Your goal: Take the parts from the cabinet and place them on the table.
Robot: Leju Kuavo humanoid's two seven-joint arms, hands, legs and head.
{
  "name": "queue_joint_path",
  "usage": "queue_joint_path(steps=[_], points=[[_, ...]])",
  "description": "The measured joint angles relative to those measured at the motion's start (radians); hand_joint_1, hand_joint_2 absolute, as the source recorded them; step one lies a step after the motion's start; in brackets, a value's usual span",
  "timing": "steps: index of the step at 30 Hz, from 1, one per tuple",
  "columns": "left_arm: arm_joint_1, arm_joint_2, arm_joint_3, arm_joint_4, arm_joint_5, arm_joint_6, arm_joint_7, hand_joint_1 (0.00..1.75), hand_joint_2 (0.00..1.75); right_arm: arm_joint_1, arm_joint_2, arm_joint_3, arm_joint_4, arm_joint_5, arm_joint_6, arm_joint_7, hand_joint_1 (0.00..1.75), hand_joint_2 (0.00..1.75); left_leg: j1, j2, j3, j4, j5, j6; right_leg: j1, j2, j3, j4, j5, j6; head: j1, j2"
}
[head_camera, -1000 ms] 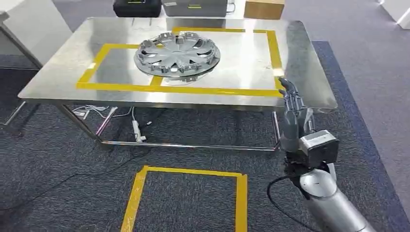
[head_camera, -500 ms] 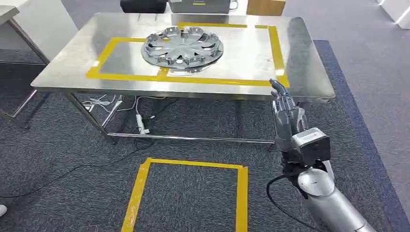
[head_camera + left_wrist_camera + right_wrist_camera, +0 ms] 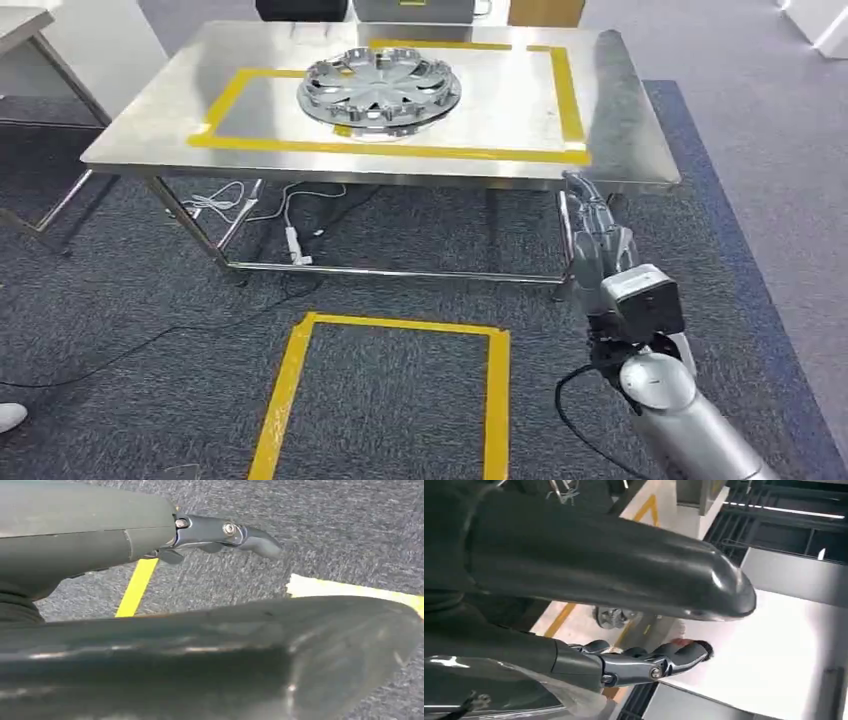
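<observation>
From the head cam I've got the steel desk (image 3: pixel 120 140) ahead, standing on grey carpet (image 3: pixel 130 390). Yellow tape (image 3: pixel 400 152) marks out a rectangle on the desk top, and the part — a silver wheel cover (image 3: pixel 380 88) — lies flat on the desk, straddling the tape line that splits the rectangle. White cables and a power strip (image 3: pixel 292 243) lie on the floor under the desk, between its legs. A second taped yellow square (image 3: pixel 300 380) is on the carpet nearer to me. Blue carpet strip (image 3: pixel 740 280) runs along the right side; dark cases (image 3: pixel 300 8) and a wooden box (image 3: pixel 545 10) sit beyond the far edge of the desk.

Right hand (image 3: pixel 592 225) is raised just in front of the desk's near right corner — fingers straight and fairly close together, holding nothing. Left hand (image 3: pixel 220 532) hangs over the carpet, fingers extended, nothing in them.
</observation>
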Motion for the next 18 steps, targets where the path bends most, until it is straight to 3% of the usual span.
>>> queue_joint_path(steps=[1,2,4,5,6,7,9,10,11,12,13,18], points=[[0.001,0.002,0.0,0.0,0.0,0.002,-0.001,0.0,1.75,-0.004,-0.001,0.0,0.003,0.004,0.0,0.006,0.0,1.75,0.004,-0.002,-0.011,0.016,-0.024,-0.006,-0.004,-0.002,0.008,-0.002,0.009,-0.009,-0.002,0.0],[0.002,0.002,0.0,0.0,0.0,0.005,-0.002,0.0,1.75,-0.007,-0.001,0.0,0.005,0.008,0.0,0.013,0.0,1.75,0.006,-0.002,-0.026,0.06,-0.073,-0.012,-0.004,-0.003,-0.001,-0.002,0.015,-0.017,-0.008,0.0],[0.002,0.002,0.0,0.0,0.0,0.005,-0.002,0.0,1.75,-0.006,-0.001,0.001,0.011,0.018,0.0,0.021,0.0,1.75,0.013,-0.002,-0.074,0.218,-0.172,-0.024,-0.004,-0.004,-0.015,-0.001,0.027,-0.02,-0.016,0.0],[0.002,0.002,0.0,0.0,0.0,0.005,-0.002,0.0,1.75,-0.006,-0.001,0.002,0.014,0.019,0.0,0.024,0.0,1.75,0.015,-0.002,-0.094,0.289,-0.198,-0.028,-0.004,-0.004,-0.022,0.001,0.031,-0.019,-0.016,0.0],[0.002,0.002,0.0,0.0,0.0,0.006,-0.002,0.0,1.75,-0.005,-0.001,0.003,0.019,0.021,0.0,0.025,0.0,1.75,0.017,-0.002,-0.094,0.315,-0.2,-0.031,-0.004,-0.004,-0.029,0.003,0.034,-0.018,-0.018,0.0],[0.002,0.002,0.0,0.0,0.0,0.006,-0.002,0.0,1.75,-0.003,-0.001,0.004,0.021,0.022,0.0,0.026,0.0,1.75,0.019,-0.002,-0.071,0.294,-0.178,-0.032,-0.004,-0.004,-0.034,0.006,0.037,-0.015,-0.02,0.0],[0.002,0.003,0.0,0.0,0.0,0.01,-0.002,0.0,1.75,-0.004,-0.001,0.007,0.026,0.021,0.0,0.028,0.0,1.75,0.022,-0.001,0.022,0.143,-0.106,-0.029,-0.004,-0.004,-0.039,0.016,0.037,-0.014,-0.021,0.0],[0.002,0.004,0.0,0.0,0.0,0.012,0.002,0.0,1.75,-0.006,-0.001,0.007,0.027,0.017,0.0,0.032,0.0,1.75,0.028,-0.001,0.071,0.058,-0.081,-0.042,-0.005,-0.005,-0.042,0.026,0.033,-0.012,-0.021,0.0],[0.001,-0.004,0.0,0.002,0.0,0.012,0.005,0.0,1.75,-0.009,-0.001,0.007,0.028,0.013,0.001,0.035,0.0,1.75,0.029,-0.005,0.092,0.024,-0.119,-0.067,0.012,-0.002,-0.055,0.041,0.027,-0.005,-0.026,0.0],[-0.001,-0.002,0.0,0.001,0.0,0.016,0.007,0.0,1.75,-0.013,-0.001,0.008,0.029,0.009,0.003,0.037,0.0,1.75,0.03,-0.005,0.079,0.03,-0.106,-0.025,0.01,0.0,-0.065,0.052,0.026,-0.007,-0.031,0.0],[0.0,-0.003,0.0,0.001,0.0,0.018,0.01,0.0,1.75,-0.016,-0.001,0.009,0.03,0.007,0.003,0.037,0.0,1.75,0.028,-0.005,0.075,0.03,-0.109,-0.014,0.013,0.002,-0.07,0.054,0.028,-0.005,-0.026,0.0],[0.0,-0.003,0.0,0.001,0.0,0.027,0.016,0.0,1.75,-0.016,-0.001,0.012,0.033,0.001,0.004,0.039,0.0,1.75,0.018,-0.006,0.068,0.032,-0.105,-0.008,0.003,-0.001,-0.074,0.05,0.034,0.005,-0.026,0.0]])
